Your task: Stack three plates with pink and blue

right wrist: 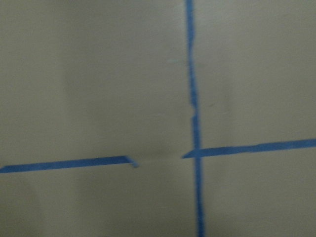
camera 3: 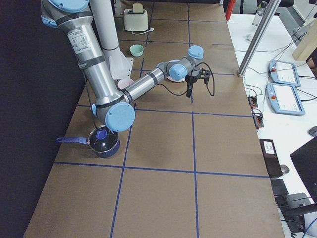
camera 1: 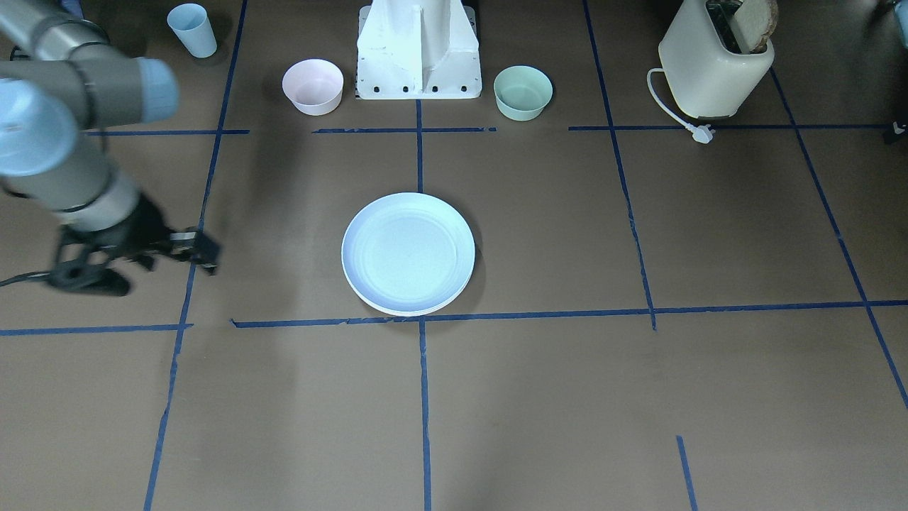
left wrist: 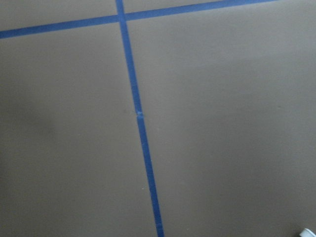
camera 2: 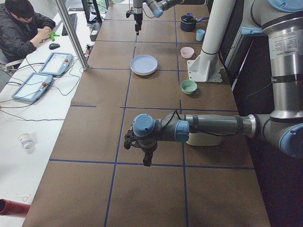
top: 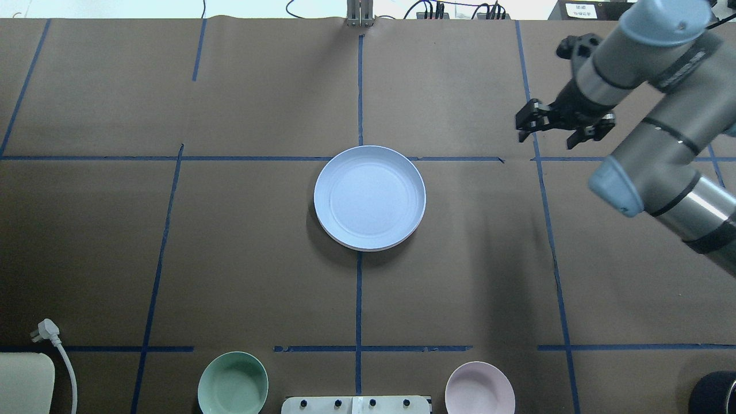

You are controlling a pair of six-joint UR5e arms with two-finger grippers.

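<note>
A pale blue plate (top: 370, 197) lies at the table's middle, on top of a stack. A second rim shows under its edge in the front view (camera 1: 408, 253); I cannot tell its colour. No pink plate shows on its own. My right gripper (top: 551, 133) hovers open and empty over the tape lines, well to the right of the plates; in the front view it (camera 1: 177, 252) is at the left. My left gripper (camera 2: 147, 158) shows only in the exterior left view, far from the plates. I cannot tell whether it is open or shut. Both wrist views show bare brown table and blue tape, the left one also a bit of something white at its lower right corner.
A pink bowl (camera 1: 313, 86) and a green bowl (camera 1: 523, 91) flank the robot base (camera 1: 418, 50). A blue cup (camera 1: 192, 29) and a cream toaster (camera 1: 716, 60) with its cord stand near the robot's edge. A lidded blue pot (camera 3: 103, 140) sits near the right arm's base.
</note>
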